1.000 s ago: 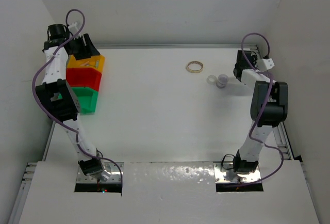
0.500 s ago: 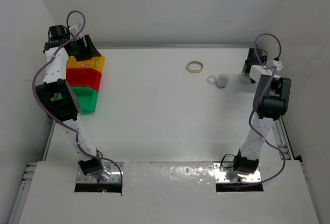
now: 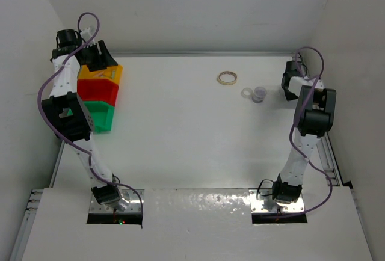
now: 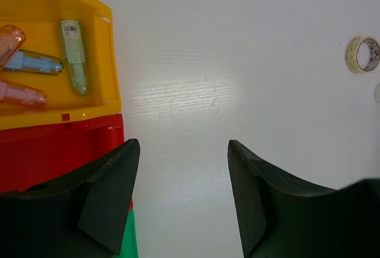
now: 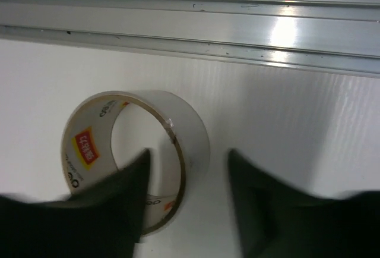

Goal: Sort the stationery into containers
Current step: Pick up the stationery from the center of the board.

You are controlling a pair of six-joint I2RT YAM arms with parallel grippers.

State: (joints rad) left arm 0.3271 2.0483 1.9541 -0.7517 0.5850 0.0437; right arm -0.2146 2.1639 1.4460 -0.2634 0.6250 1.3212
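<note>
The containers stand in a row at the far left: yellow bin (image 3: 114, 70), red bin (image 3: 103, 90), green bin (image 3: 101, 116). In the left wrist view the yellow bin (image 4: 101, 62) holds orange (image 4: 10, 37), blue (image 4: 32, 63), green (image 4: 75, 57) and pink (image 4: 21, 93) capsule pieces. My left gripper (image 4: 183, 146) hangs open and empty beside the bins. My right gripper (image 5: 189, 154) is open astride the wall of a whitish tape ring (image 5: 199, 130): one finger sits inside the hole, the other outside with a gap. A tan tape ring (image 3: 227, 78) and small clear rings (image 3: 255, 94) lie on the table.
An aluminium rail (image 5: 190, 20) runs along the table's edge just beyond the whitish tape ring. The right arm (image 3: 313, 113) stands close to the right wall. The red bin (image 4: 59, 151) and green bin (image 4: 127, 243) sit under my left fingers.
The right gripper has swung right, away from the small clear rings, and come down over the whitish tape ring, its jaws narrowing. The left arm has not moved.
</note>
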